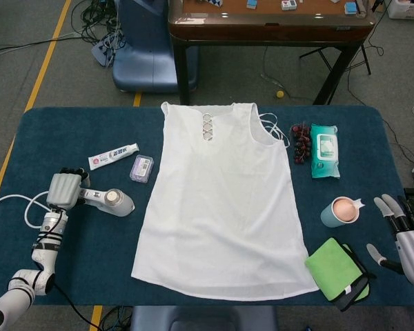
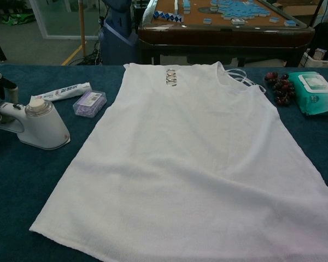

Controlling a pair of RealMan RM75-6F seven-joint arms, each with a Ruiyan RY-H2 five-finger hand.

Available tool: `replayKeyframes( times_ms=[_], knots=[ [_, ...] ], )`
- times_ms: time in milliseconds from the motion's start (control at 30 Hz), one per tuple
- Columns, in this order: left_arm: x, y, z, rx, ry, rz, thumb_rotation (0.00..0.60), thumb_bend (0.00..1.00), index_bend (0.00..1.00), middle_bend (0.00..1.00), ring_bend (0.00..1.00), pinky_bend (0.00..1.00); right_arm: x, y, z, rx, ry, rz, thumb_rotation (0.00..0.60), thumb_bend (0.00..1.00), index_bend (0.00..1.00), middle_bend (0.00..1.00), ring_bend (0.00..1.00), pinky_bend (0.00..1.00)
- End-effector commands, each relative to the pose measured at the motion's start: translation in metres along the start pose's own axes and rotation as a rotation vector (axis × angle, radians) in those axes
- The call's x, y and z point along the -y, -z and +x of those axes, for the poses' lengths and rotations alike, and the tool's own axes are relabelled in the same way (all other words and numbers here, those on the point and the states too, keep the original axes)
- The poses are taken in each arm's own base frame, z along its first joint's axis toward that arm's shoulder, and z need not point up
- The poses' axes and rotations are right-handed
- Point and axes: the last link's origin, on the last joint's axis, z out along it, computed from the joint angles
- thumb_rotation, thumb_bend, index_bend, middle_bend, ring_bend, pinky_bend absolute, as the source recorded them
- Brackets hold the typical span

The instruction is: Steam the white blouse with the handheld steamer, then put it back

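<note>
The white blouse (image 1: 224, 200) lies flat in the middle of the blue table (image 1: 69, 131), neckline toward the far edge; in the chest view the blouse (image 2: 197, 158) fills most of the frame. The white handheld steamer (image 1: 112, 201) lies left of it, head toward the blouse. My left hand (image 1: 63, 188) wraps the steamer's handle, fingers curled over it. In the chest view the steamer (image 2: 39, 125) is slightly tipped, and only a bit of my left hand (image 2: 1, 87) shows at the left edge. My right hand (image 1: 408, 236) hovers open at the table's right edge, holding nothing.
A toothpaste tube (image 1: 113, 156) and a small purple box (image 1: 141, 168) lie just beyond the steamer. Grapes (image 1: 301, 141), a wipes pack (image 1: 324, 149), a cup (image 1: 341, 211) and a green cloth (image 1: 337, 269) sit right of the blouse. The steamer's white cord (image 1: 14, 204) loops at the left.
</note>
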Motion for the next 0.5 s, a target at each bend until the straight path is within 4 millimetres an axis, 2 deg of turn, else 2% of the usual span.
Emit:
replayKeyframes(
  times_ms=[33,500],
  knots=[
    [-0.004,0.0,-0.002,0.001,0.002,-0.016,0.6,0.2,0.61,0.46,0.41,0.32,0.0,0.0,0.0,0.003,-0.001,-0.002,0.6,0.26,0.0,0.09,0.0,0.0],
    [-0.023,-0.004,-0.01,0.022,0.106,-0.04,0.6,0.2,0.75,0.57,0.51,0.52,-0.003,0.001,-0.002,0.007,-0.003,-0.015,0.6,0.26,0.0,0.09,0.0,0.0]
  ],
)
